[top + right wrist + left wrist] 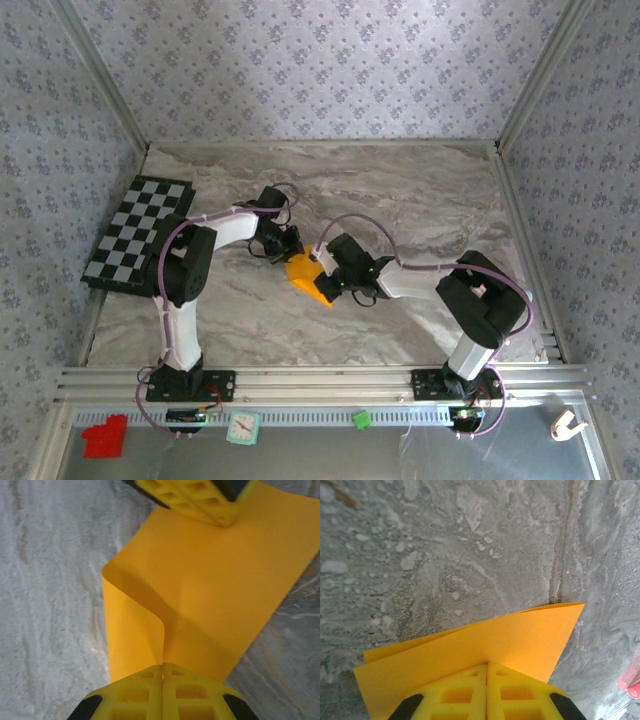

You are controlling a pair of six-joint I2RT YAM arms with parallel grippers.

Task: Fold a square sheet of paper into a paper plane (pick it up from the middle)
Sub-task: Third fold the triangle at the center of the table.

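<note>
The square sheet of paper (308, 277) is orange and hangs bent above the middle of the marble table, held between both arms. My left gripper (487, 666) is shut on one edge of the sheet (470, 647), which curves away in two layers. At the opposite edge my right gripper (163, 667) is shut on the paper (210, 595), pinching a soft fold that rises from the jaws. The left gripper's yellow fingers (200, 497) show at the top of the right wrist view, clamped on the far edge. From above, the left gripper (290, 248) and right gripper (328, 272) flank the sheet.
A black-and-white checkered mat (138, 232) lies at the table's left edge. On the near rail sit a flat red piece (105, 437), a small clock (241, 428) and a green piece (361, 419). Patterned walls close in the table on three sides.
</note>
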